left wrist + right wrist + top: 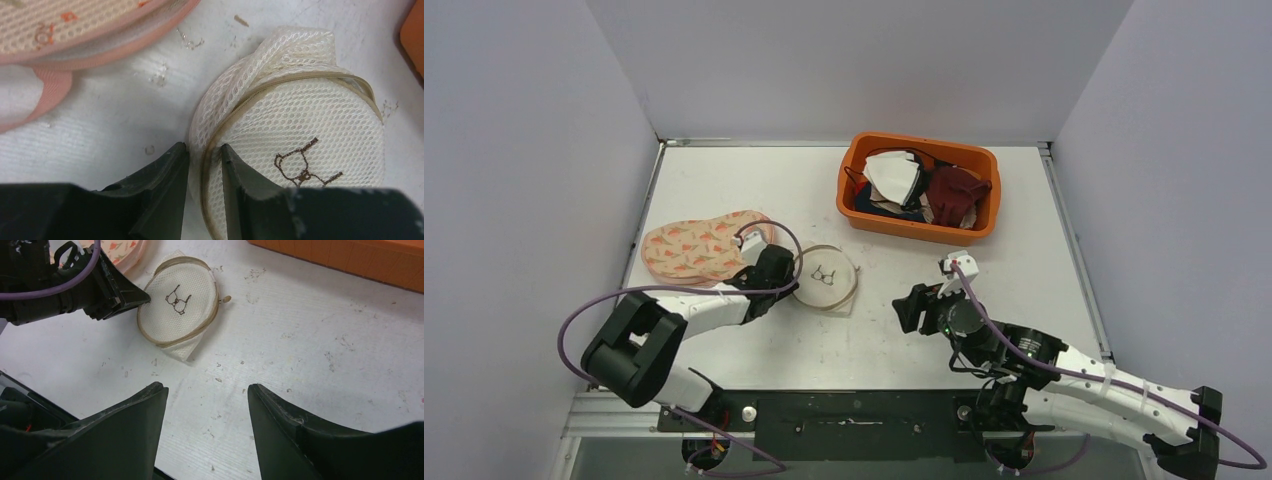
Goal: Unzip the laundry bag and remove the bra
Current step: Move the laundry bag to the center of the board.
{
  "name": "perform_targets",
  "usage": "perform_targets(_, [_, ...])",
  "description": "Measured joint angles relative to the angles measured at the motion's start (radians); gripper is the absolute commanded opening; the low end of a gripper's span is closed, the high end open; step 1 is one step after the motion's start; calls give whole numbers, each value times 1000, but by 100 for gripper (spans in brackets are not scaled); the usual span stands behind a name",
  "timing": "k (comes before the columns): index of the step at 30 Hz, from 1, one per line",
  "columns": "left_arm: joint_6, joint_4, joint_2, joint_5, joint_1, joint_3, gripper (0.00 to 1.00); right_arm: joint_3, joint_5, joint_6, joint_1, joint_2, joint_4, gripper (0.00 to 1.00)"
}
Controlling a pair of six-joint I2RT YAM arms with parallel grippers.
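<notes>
– Left tool (204, 150) status: clenched on the near-left rim of the laundry bag (300, 120). One finger sits outside the mesh edge and the other on top of the panel, with the zipper seam running between them.

– Why grip there rather than at the pull?

– I read it as an anchor. The bag is light mesh lying flat on the bench (310, 340), and without a hold it would likely slide along with the slider. Pinning the rim gives the zipper something to pull against.

– Right tool?

– Right tool (206, 388) is released, with its jaws wide and nothing between them. It hovers above the bench, well apart from the bag and facing it. The zipper pull (227, 298) sticks out on the side of the bag away from my left tool, which is the side open to my right arm. I judge it to be the target.

– Where is the bra?

– Not visible. The seam in the left wrist view looks closed, so I take the bra to be inside the bag, but I cannot confirm that. A peach patterned item (699, 250) lies just beside the left tool, and an orange bin (914, 228) of garments stands towards the far edge. Neither tool touches either one.

– Risk?

– The pull is small and lies low on the bench, and the hold on thin mesh may slip under load.
</notes>
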Motion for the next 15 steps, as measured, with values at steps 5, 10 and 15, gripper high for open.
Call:
perform_targets(5, [4,0,74,5,30,71,32,0,12,8,0,-48,-21,61])
perform_targets(10, [3,4,103,16,50,101,43,0,19,13,0,-95,-42,63])
perform_targets(15, [-2,7,80,40,53,95,60,0,13,-6,0,-124,-45,69])
